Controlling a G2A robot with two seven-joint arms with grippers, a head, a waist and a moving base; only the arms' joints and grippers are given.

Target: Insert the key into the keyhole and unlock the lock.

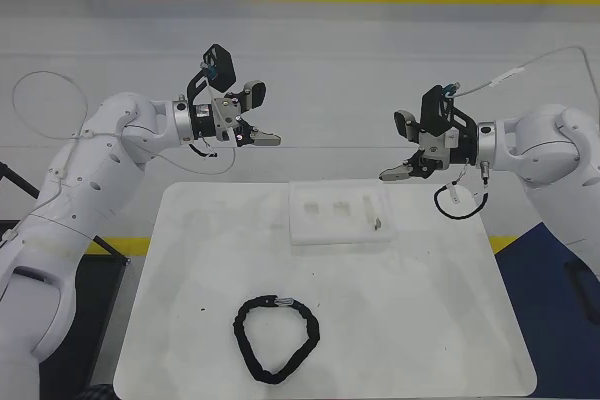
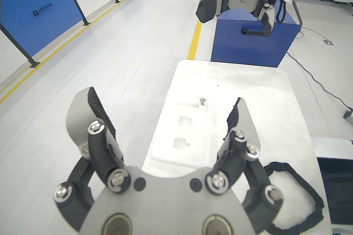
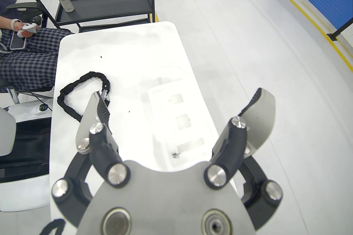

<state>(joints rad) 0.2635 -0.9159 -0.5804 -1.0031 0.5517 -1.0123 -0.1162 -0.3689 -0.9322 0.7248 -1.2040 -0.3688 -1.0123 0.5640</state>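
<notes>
The key point(image 1: 377, 222) lies in the foam tray's point(image 1: 305, 231) three-o'clock slot, chain lock point(image 1: 275, 338) down at six. At ten the left gripper point(image 1: 263, 116), at two the right gripper point(image 1: 395, 149), both hovering spread wide, empty. Right one's nearest: best tilt down and move over the key first, pinching the key's head squarely.

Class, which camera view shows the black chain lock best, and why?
The top view: the chain lock lies whole and unobstructed on the table. In the left wrist view the left gripper hides part of it; in the right wrist view a finger of the right gripper overlaps its end.
</notes>
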